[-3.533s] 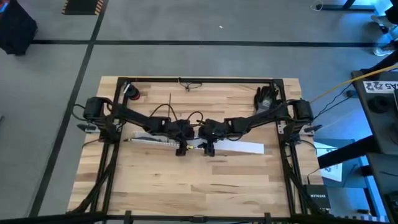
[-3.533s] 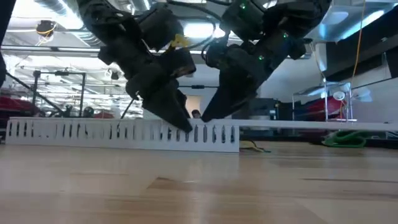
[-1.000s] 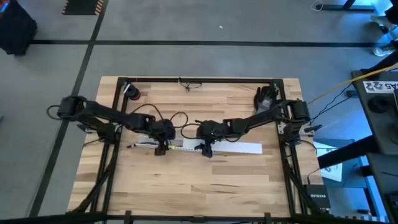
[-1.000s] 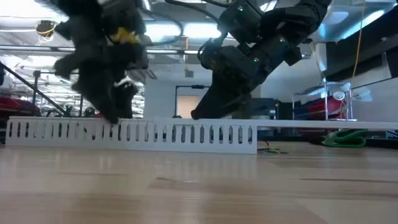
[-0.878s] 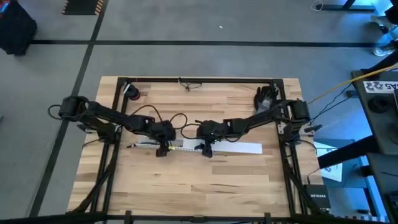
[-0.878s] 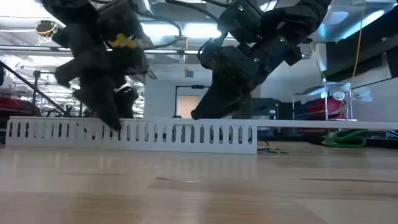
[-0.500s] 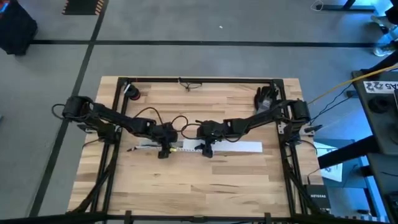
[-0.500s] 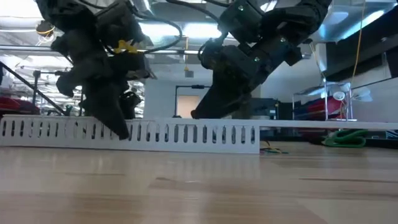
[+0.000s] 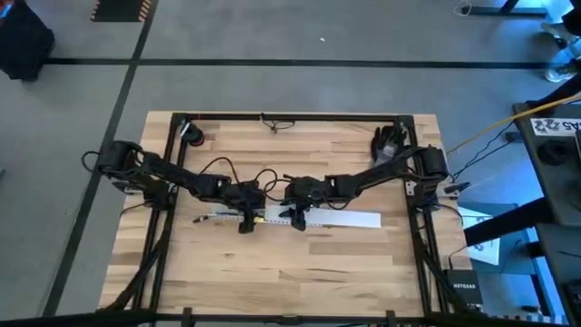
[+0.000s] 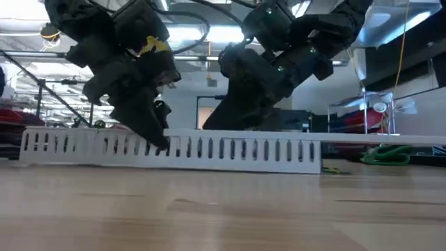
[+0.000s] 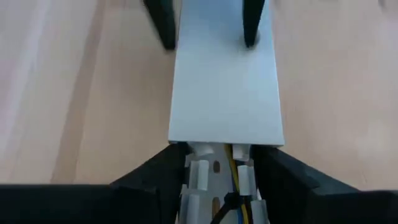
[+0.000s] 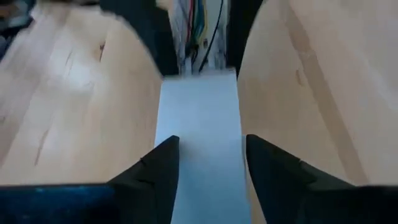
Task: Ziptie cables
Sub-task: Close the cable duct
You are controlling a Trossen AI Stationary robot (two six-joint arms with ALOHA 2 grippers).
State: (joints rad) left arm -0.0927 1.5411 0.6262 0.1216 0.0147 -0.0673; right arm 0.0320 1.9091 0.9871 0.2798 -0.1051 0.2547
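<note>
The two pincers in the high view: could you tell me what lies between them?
A short stretch of the white slotted duct with the cables inside it; both wrist views show this.

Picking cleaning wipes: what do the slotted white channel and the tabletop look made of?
The slotted channel looks like matte white plastic: thin, even fingers and a smooth flat cover. The tabletop looks like light wood planks with visible grain, probably sealed.

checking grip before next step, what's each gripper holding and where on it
Both straddle the white slotted cable duct across its width: the left gripper on its open part, the right gripper on the lid. Whether they clamp it is unclear.
</note>
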